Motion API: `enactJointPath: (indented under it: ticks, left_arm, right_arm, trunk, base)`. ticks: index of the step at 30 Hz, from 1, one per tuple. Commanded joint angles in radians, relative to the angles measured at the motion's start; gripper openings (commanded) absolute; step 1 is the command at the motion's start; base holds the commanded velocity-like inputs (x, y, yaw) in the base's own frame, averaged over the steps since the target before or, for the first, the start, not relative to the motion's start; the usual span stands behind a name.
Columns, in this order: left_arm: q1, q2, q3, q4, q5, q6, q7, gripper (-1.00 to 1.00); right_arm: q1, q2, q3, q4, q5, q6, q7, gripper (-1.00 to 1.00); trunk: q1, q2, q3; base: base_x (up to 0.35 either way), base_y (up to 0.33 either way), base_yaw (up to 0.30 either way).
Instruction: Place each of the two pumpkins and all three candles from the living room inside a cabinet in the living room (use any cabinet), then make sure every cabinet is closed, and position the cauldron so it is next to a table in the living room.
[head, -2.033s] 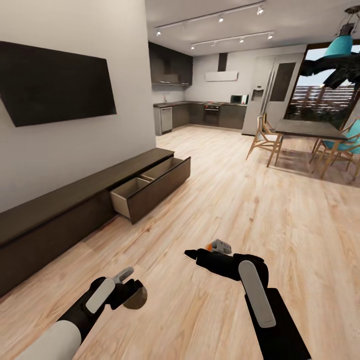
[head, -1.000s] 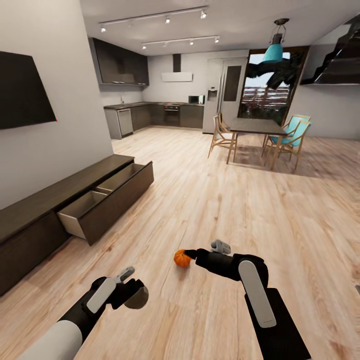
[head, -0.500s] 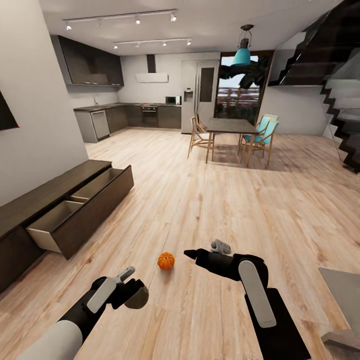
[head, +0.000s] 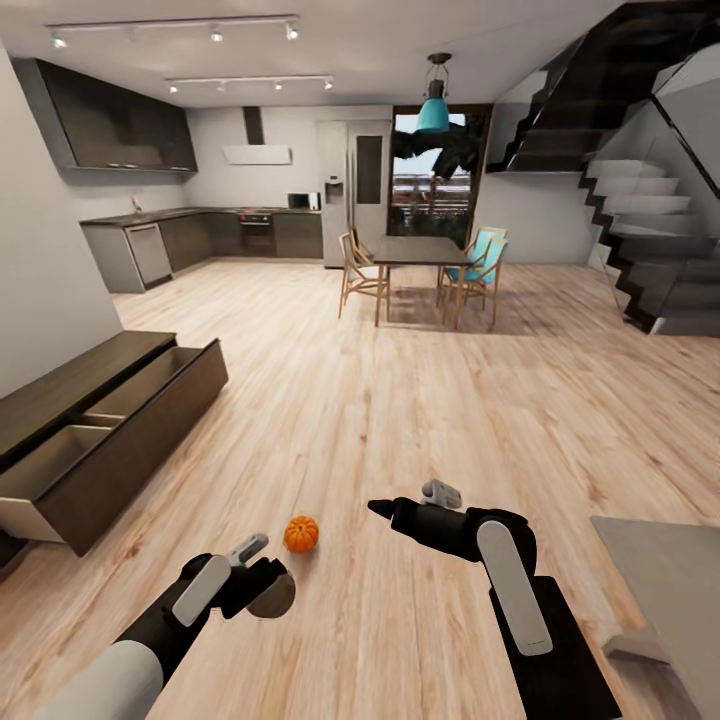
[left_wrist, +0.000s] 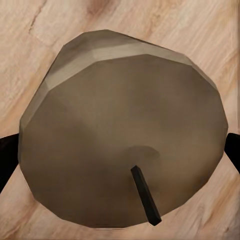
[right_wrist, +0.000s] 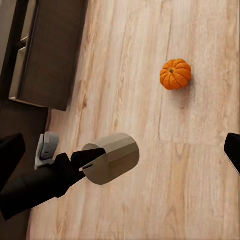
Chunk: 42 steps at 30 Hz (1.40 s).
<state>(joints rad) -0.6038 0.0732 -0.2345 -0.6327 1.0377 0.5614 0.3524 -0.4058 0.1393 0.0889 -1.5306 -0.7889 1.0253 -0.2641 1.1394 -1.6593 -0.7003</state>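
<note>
One orange pumpkin (head: 301, 533) lies on the wood floor just ahead of my two grippers, also in the right wrist view as pumpkin (right_wrist: 175, 74). My left gripper (head: 264, 583) is shut on a round beige candle (head: 272, 596) with a black wick, seen close as candle (left_wrist: 120, 145) and from the side as candle (right_wrist: 112, 157). To the pumpkin's right, my right gripper (head: 384, 510) is open and holds nothing, with its fingers (right_wrist: 11, 150) wide apart. The dark-brown cabinet (head: 120, 440) stands along the left wall with a drawer pulled out, its inside pale.
A grey table corner (head: 672, 590) juts in at the lower right. Farther off stand a dining table (head: 418, 252) with chairs, dark kitchen units (head: 180, 240) and a staircase (head: 650, 260). Open wood floor lies between me and them.
The whole view has swung to the right, so the cabinet slid left and the stairs came in. The pumpkin came out from behind my right gripper. Both arms kept their pose.
</note>
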Motion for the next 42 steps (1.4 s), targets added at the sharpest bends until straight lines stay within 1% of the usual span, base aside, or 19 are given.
enactJointPath:
  ticks: [1,4,12,19,26,35,42]
  left_arm:
    - [-0.001,0.002,-0.006,-0.002,0.010,0.000,0.011,-1.00]
    - [-0.001,0.002,-0.006,-0.002,0.010,0.000,0.011,-1.00]
    - [-0.001,0.002,-0.006,-0.002,0.010,0.000,0.011,-1.00]
    - [-0.001,0.002,-0.006,-0.002,0.010,0.000,0.011,-1.00]
    - [-0.001,0.002,-0.006,-0.002,0.010,0.000,0.011,-1.00]
    - [-0.001,0.002,-0.007,-0.002,0.010,0.000,0.011,-1.00]
    - [-0.001,0.002,-0.007,-0.002,0.010,0.000,0.011,-1.00]
  right_arm:
    - [-0.001,0.000,0.000,-0.001,-0.010,0.002,-0.010,1.00]
    - [-0.001,0.000,0.000,0.000,-0.010,0.002,-0.010,1.00]
    - [-0.001,0.000,0.000,0.001,-0.009,0.002,-0.010,1.00]
    - [-0.001,0.000,0.000,0.000,-0.010,0.002,-0.010,1.00]
    - [-0.001,0.000,0.000,0.000,-0.009,0.002,-0.010,1.00]
    - [-0.001,0.000,0.001,0.000,-0.009,0.002,-0.010,1.00]
    - [-0.001,0.000,0.002,-0.001,-0.008,0.002,-0.010,1.00]
  trunk:
    - [0.001,0.000,-0.001]
    - [0.001,0.000,-0.001]
    - [0.001,0.000,-0.001]
    - [0.001,0.000,-0.002]
    - [0.001,0.000,-0.002]
    - [0.001,0.000,-0.003]
    - [0.001,0.000,-0.005]
  base:
    - [0.327,0.000,-0.039]
    - [0.336,0.000,-0.110]
    - [0.342,0.000,-0.253]
    - [0.343,0.000,-0.100]
    - [0.343,0.000,-0.241]
    - [0.343,-0.005,-0.095]
    - [0.343,-0.090,-0.096]
